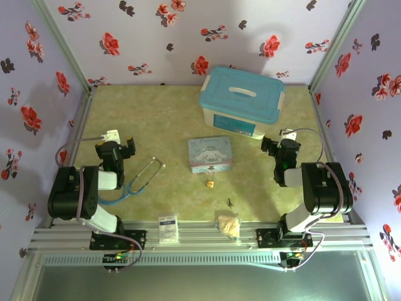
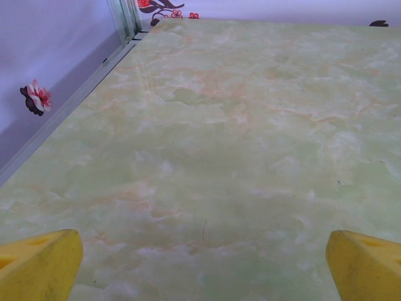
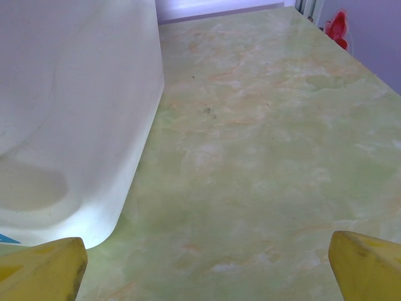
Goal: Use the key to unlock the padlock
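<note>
The tiny brass padlock (image 1: 210, 182) lies on the green table just in front of the blue cartoon tin (image 1: 210, 153). The small dark key (image 1: 230, 202) lies a little nearer and to the right of it. My left gripper (image 1: 130, 145) rests at the left side of the table, open, far from both; its yellow fingertips (image 2: 37, 266) frame bare table. My right gripper (image 1: 269, 149) sits at the right side, open, with yellow fingertips (image 3: 366, 263) wide apart and nothing between them.
A white storage box with a light-blue lid (image 1: 241, 100) stands at the back; its wall (image 3: 75, 113) is close on the right gripper's left. A stethoscope (image 1: 141, 179) lies near the left arm. A crumpled tan wrapper (image 1: 229, 224) and a small white card (image 1: 167, 228) sit at the front edge.
</note>
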Controlling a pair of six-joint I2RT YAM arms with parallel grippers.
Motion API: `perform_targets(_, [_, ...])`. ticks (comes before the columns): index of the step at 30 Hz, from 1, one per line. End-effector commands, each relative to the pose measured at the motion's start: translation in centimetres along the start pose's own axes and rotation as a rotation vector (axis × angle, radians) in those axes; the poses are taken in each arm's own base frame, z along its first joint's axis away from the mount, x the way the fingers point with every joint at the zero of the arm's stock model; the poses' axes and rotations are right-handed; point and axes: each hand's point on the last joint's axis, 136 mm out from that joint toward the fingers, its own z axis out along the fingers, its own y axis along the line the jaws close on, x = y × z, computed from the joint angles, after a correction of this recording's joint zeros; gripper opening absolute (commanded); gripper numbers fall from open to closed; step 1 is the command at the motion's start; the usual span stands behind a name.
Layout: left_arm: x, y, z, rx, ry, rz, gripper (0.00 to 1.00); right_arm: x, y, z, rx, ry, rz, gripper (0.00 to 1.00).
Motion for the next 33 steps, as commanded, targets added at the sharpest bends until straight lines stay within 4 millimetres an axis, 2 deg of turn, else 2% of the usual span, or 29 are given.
perform_targets(1, [-1.2, -0.2, 0.2, 0.005, -0.039, 0.013, 1.00, -1.1, -0.1, 0.2, -0.004, -0.028, -0.007, 0.99])
perform_targets(8, [-1.5, -1.0, -0.1, 0.054, -0.047, 0.017, 1.00, -1.5, 0.4, 0.0, -0.028, -0.036, -0.015, 0.99])
perform_targets(12, [-3.0, -0.6, -1.4, 0.050, -0.070, 0.013, 1.00, -3.0, 0.6, -1.1, -0.041, -0.052, -0.021, 0.99])
perform_targets(16, [-5.4, 0.1, -3.2, 0.030, -0.103, 0.000, 1.00, -4.7, 0.7, -2.4, -0.040, -0.024, -0.002, 0.99])
perform_targets(20, [-8.2, 0.9, -5.6, 0.029, -0.132, -0.154, 1.00, -6.7, 0.5, -4.0, -0.026, 0.001, 0.169, 0.99])
perform_targets(22, [-9.2, 0.8, -6.8, 0.062, -0.126, -0.303, 1.00, -6.7, -1.1, -4.9, 0.067, 0.048, 0.295, 0.99])
perform_targets(23, [-9.7, 0.0, -7.4, 0.125, -0.128, -0.334, 1.00, -6.4, -1.4, -5.4, 0.088, 0.085, 0.339, 0.99])
perform_targets(24, [-9.8, -0.9, -8.0, 0.184, -0.128, -0.346, 1.00, -6.4, -0.8, -5.6, 0.047, 0.114, 0.337, 0.99])
perform_targets(28, [-9.5, -3.5, -10.3, 0.362, -0.057, -0.468, 1.00, -5.2, 3.3, -7.2, -0.184, 0.248, 0.346, 0.99])
perform_targets(31, [-8.2, -6.7, -12.0, 0.488, 0.067, -0.492, 1.00, -3.1, 6.0, -8.8, -0.305, 0.368, 0.383, 0.99])
perform_targets(33, [-7.1, -9.6, -13.5, 0.572, 0.141, -0.449, 1.00, -0.8, 7.3, -10.3, -0.312, 0.462, 0.327, 0.99])
